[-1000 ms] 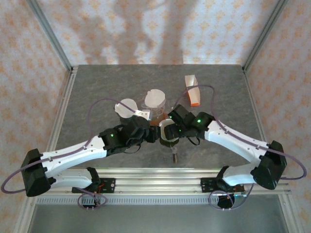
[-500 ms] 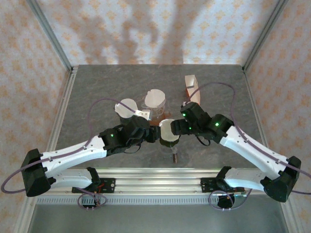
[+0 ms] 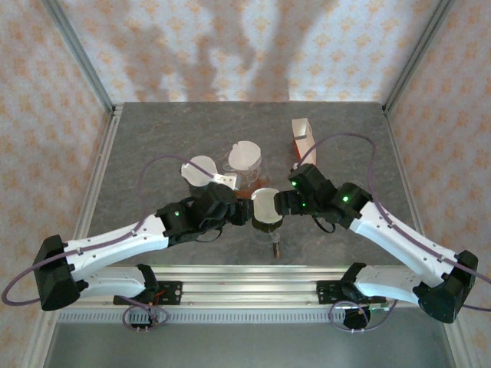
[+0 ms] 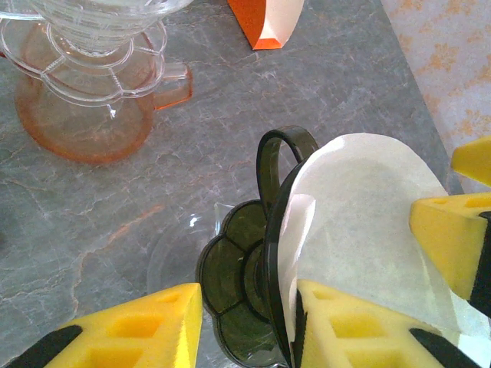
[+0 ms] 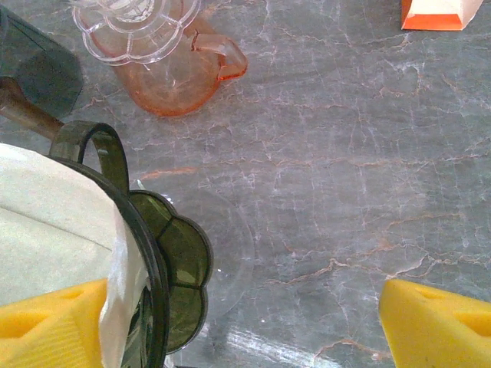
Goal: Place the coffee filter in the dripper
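Observation:
The dark green dripper (image 3: 267, 222) (image 4: 245, 284) (image 5: 173, 268) is tilted in the middle of the table, just above a clear glass disc (image 5: 234, 253). The white coffee filter (image 3: 266, 202) (image 4: 360, 207) (image 5: 54, 230) lies inside its cone. My left gripper (image 3: 245, 213) (image 4: 249, 330) is shut on the dripper: one finger inside against filter and wall, the other outside by the base flange. My right gripper (image 3: 281, 204) (image 5: 245, 330) is open wide. Its left fingertip (image 5: 54, 322) rests over the filter at the rim, while the other fingertip (image 5: 437, 322) hangs over bare table.
A pink glass dripper stack (image 4: 84, 92) (image 5: 165, 61) stands just behind. A clear glass dripper with a white filter sits on top of that, and another white filter sits on a dark vessel to its left. An orange and white filter box (image 3: 304, 142) (image 5: 437, 14) lies at the back right. A brown-handled tool (image 3: 275, 247) lies near the front.
The right arm has swung its elbow outward and its gripper has drawn back slightly to the right of the dripper. The left arm and the dripper have stayed put.

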{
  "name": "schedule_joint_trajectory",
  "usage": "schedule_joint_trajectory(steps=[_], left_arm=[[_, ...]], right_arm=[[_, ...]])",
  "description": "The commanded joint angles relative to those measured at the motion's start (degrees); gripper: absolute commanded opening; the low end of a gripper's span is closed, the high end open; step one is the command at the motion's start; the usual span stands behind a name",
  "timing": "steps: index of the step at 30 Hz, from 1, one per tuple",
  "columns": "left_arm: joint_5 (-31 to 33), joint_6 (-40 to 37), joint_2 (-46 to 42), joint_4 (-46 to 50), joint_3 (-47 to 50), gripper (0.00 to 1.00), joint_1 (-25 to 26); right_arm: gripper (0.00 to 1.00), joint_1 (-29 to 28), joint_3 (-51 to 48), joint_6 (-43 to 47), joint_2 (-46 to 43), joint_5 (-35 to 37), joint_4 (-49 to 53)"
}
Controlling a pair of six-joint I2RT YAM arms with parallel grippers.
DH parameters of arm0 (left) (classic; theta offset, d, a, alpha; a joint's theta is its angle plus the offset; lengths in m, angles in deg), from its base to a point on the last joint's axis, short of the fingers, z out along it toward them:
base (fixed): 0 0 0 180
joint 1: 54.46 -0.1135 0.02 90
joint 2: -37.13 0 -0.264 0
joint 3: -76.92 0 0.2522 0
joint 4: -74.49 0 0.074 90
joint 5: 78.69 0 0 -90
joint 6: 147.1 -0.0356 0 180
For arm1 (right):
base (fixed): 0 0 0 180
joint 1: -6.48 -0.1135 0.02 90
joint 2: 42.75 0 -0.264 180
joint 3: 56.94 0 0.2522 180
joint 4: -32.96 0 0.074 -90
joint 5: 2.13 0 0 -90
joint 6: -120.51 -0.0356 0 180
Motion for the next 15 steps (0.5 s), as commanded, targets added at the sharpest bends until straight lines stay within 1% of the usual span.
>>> schedule_joint_trajectory(steps=[1, 8, 15], left_arm=[[0.59, 0.04, 0.76, 0.89, 0.18, 0.36, -0.55], [0.91, -0.05, 0.58, 0.94, 0.19, 0.35, -0.52], [1.0, 0.13, 0.27, 0.94, 0.42, 0.35, -0.52]], right_arm=[[0.88, 0.32, 0.65, 1.25, -0.78, -1.02, -1.58], [0.87, 0.32, 1.51, 2.02, -1.02, -3.73, -1.92], [0.87, 0.32, 0.3, 0.47, -2.58, -1.64, -0.81]])
